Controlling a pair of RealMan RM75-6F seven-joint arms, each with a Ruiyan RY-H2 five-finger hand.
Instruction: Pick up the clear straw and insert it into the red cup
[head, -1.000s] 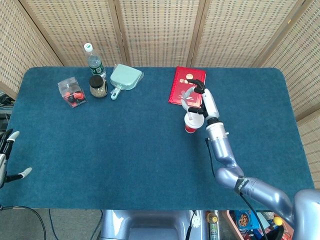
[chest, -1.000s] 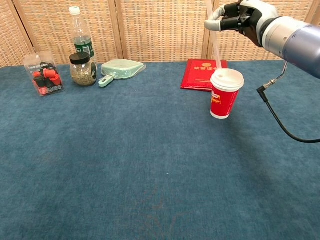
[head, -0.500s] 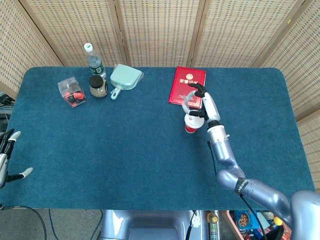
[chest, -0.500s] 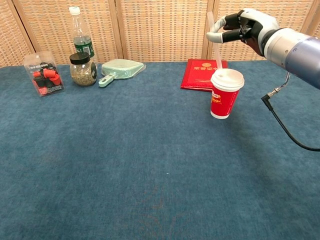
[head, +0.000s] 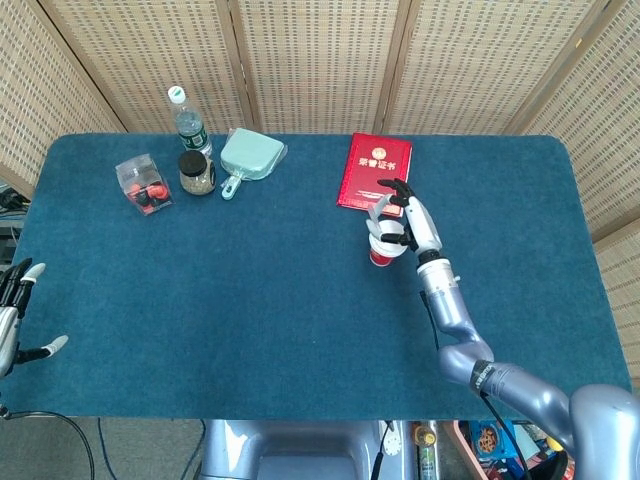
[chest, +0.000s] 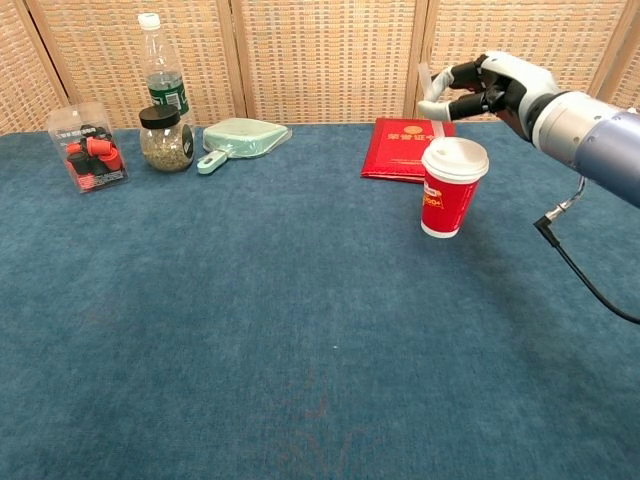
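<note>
The red cup (chest: 449, 201) with a white lid stands right of the table's middle, just in front of a red booklet (chest: 404, 147). My right hand (chest: 486, 87) hovers just behind and above the lid and pinches the clear straw (chest: 430, 105) near its top. The straw stands nearly upright and its lower end meets the lid; how deep it goes I cannot tell. In the head view the same hand (head: 401, 214) covers part of the cup (head: 381, 255). My left hand (head: 14, 318) hangs open off the table's left edge, holding nothing.
At the back left stand a water bottle (chest: 161, 66), a lidded jar (chest: 165, 140), a clear box with red items (chest: 87, 146) and a pale green dustpan. A black cable (chest: 583, 274) trails below my right forearm.
My right hand has come down toward the cup with the straw, so less of the straw shows above the lid. The left hand has barely shifted.
</note>
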